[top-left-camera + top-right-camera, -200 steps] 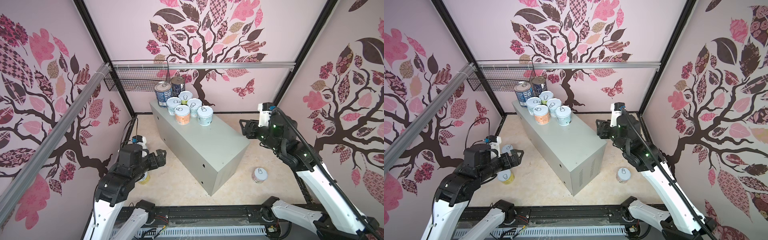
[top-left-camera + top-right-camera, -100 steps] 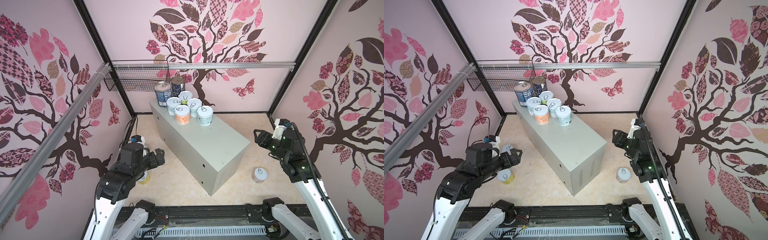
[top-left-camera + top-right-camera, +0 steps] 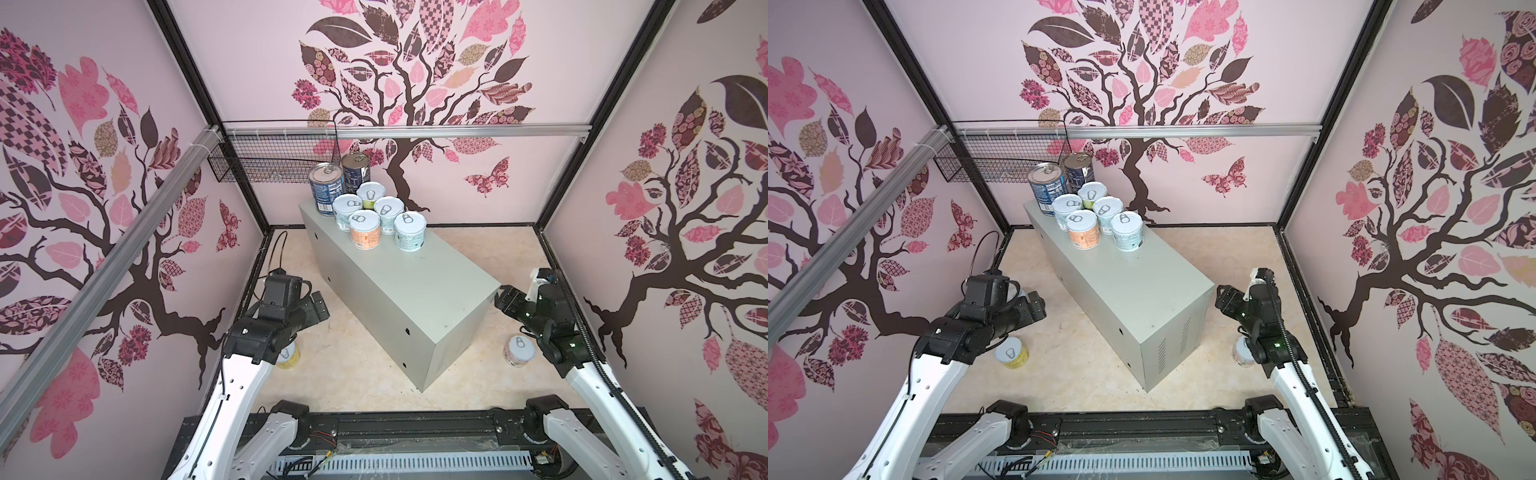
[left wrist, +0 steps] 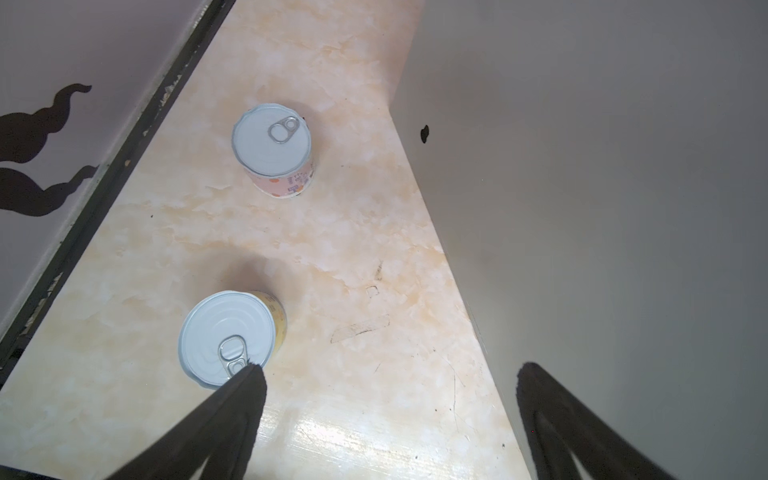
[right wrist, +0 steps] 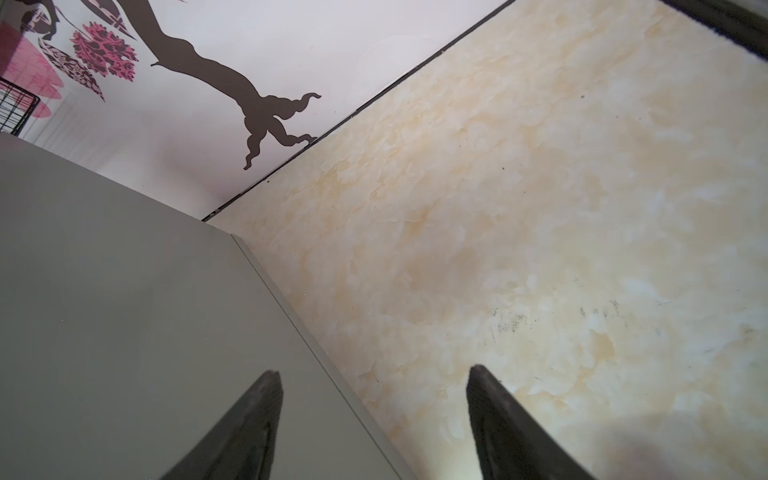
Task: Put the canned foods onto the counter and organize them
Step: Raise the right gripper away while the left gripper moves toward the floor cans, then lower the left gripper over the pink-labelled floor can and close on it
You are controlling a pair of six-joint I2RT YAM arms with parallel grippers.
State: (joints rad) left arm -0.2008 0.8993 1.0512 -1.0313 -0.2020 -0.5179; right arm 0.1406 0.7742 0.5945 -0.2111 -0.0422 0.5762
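The pale grey-green counter (image 3: pixel 399 282) runs diagonally across the floor. At its far end stand two tall dark-blue cans (image 3: pixel 326 193) and several short white-lidded cans (image 3: pixel 365 228). A yellow can (image 4: pixel 230 336) and a pink can (image 4: pixel 272 149) stand on the floor to the counter's left. Another short can (image 3: pixel 517 350) stands on the floor to its right, partly behind the right arm. My left gripper (image 4: pixel 392 369) is open and empty, hanging over the floor between the yellow can and the counter's side. My right gripper (image 5: pixel 375 370) is open and empty, over the floor just beside the counter's right corner, lower than its top.
A black wire basket (image 3: pixel 266 162) hangs from the aluminium rail (image 3: pixel 457 132) at the back left. A black cable (image 3: pixel 278 249) loops by the left wall. Papered walls close in three sides, and the arms' black base rail (image 3: pixel 395 424) runs along the front.
My right arm has dropped lower beside the counter's right end, its jaws widening. The left arm has hardly moved.
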